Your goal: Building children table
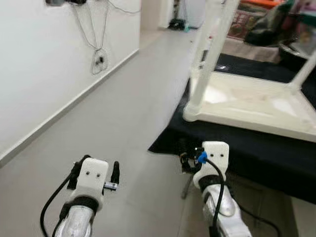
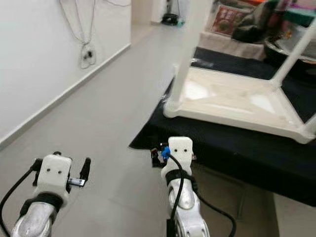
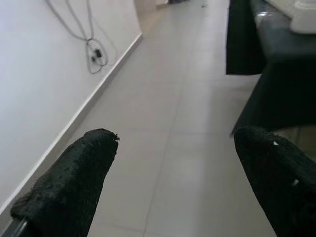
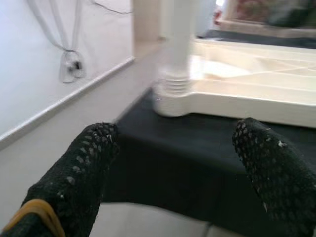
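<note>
Table (image 1: 256, 106): white, upside down on black cloth (image 1: 276, 153).
Left gripper (image 3: 170, 173): fingers apart, above floor (image 1: 123, 108).
Right gripper (image 4: 173, 163): fingers apart, near table leg (image 4: 177, 44).
Writing: none legible.

You face a pale grey tiled floor (image 1: 123, 113) running down a corridor, a white wall (image 1: 39, 64) on your left with grey cables (image 1: 100, 60) hanging (looped low), and a black-draped surface (image 1: 276, 158) right.

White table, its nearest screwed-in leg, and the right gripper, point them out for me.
white table (image 1: 256, 106): left eye view, underside of its upturned top.
nearest leg (image 1: 207, 54): left eye view, mid shaft.
right gripper (image 4: 173, 163): right wrist view, midway between its open fingertips.
</note>
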You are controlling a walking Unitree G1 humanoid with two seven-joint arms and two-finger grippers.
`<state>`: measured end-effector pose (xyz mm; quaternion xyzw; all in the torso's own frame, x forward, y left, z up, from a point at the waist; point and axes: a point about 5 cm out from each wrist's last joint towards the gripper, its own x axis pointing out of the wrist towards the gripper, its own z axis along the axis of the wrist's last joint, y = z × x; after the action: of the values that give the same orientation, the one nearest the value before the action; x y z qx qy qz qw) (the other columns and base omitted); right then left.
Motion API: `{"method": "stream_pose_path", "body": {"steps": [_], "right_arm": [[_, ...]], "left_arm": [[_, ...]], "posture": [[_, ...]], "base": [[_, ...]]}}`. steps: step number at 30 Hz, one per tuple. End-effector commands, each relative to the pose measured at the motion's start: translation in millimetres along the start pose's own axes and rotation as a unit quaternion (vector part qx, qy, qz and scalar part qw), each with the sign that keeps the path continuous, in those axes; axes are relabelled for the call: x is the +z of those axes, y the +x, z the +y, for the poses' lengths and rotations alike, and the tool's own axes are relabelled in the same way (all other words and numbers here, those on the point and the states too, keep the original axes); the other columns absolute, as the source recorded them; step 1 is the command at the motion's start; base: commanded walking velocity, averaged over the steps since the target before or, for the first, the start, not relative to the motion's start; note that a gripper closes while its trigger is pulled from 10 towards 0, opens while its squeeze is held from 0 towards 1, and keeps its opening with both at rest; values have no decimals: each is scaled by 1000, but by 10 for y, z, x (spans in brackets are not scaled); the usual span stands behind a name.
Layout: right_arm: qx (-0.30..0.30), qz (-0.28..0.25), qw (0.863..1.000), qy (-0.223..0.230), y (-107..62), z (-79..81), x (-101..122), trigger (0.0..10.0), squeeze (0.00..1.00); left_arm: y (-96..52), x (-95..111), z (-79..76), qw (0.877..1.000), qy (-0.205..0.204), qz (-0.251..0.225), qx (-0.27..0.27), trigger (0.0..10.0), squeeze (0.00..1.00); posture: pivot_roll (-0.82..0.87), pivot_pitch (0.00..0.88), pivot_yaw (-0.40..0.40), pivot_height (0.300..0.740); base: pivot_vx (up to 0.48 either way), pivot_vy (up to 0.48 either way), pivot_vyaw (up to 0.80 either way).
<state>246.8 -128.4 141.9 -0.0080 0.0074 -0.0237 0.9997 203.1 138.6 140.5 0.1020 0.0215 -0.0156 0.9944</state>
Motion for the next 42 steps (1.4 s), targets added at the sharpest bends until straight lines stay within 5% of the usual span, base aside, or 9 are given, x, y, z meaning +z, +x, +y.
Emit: {"method": "stream_pose_path", "body": {"steps": [1, 13, 26, 36, 42], "right_arm": [[-7, 1, 1000, -5, 2, -15, 1, 10000, 0], [-108, 5, 994, -21, 33, -334, 3, 10000, 0], [-86, -4, 996, -20, 25, -239, 32, 10000, 0], [-173, 19, 981, -90, 97, -577, -23, 10000, 0], [-71, 43, 995, -47, 263, -773, -102, 10000, 0]], "left_arm": [[-21, -5, -5, 1000, 1, 2, -1, 10000, 0], [-20, -30, -5, 1000, 1, 13, -5, 10000, 0], [-26, -52, 0, 1000, 0, 23, -4, 10000, 0], [-25, -69, -37, 999, -4, 30, -15, 10000, 0], [-32, -67, -63, 999, -9, 30, -27, 10000, 0]], "posture": [[120, 95, -80, 740], [122, 91, -78, 740], [127, 85, -80, 740], [126, 78, -84, 740], [126, 82, -84, 740]], "base": [[480, 0, 0], [327, 0, -531], [0, 0, -61], [0, 0, 0], [0, 0, 0]]}}
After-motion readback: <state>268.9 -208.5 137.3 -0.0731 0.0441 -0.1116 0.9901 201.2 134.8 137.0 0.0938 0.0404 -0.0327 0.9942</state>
